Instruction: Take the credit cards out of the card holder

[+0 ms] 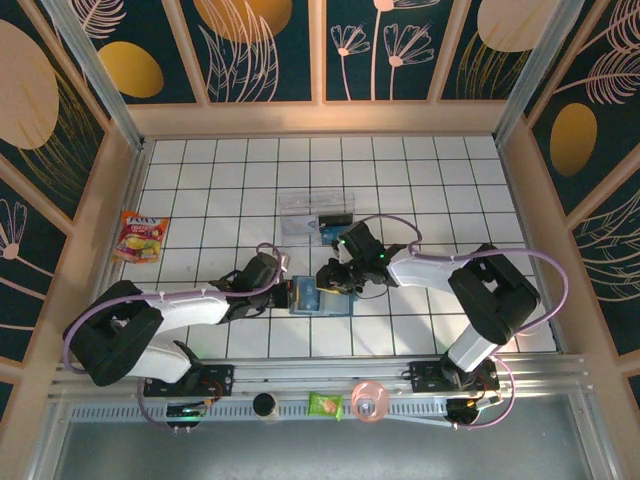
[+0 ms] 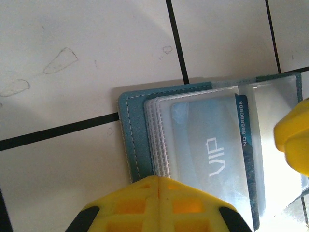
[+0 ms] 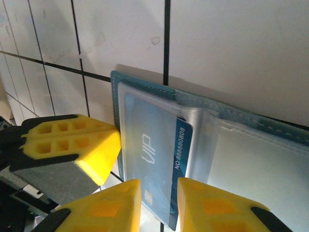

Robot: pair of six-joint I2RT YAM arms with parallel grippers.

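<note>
The teal card holder (image 1: 327, 303) lies open on the white tiles between the two arms, its clear sleeves fanned out. A blue credit card (image 3: 181, 145) marked VIP sits in the top sleeve, its number edge sticking out of it. My left gripper (image 2: 158, 180) is shut, and its joined yellow tips rest on the card holder (image 2: 133, 125) at the sleeves' edge. My right gripper (image 3: 159, 203) is open, its fingers either side of the card's near end. The card (image 2: 241, 130) lies under clear plastic in the left wrist view.
A clear plastic tray (image 1: 315, 213) stands just behind the card holder. A snack packet (image 1: 140, 237) lies at the far left. On the front rail sit a green packet (image 1: 325, 405), a pink round thing (image 1: 368, 400) and a black cap (image 1: 263, 404). Wooden walls enclose the table.
</note>
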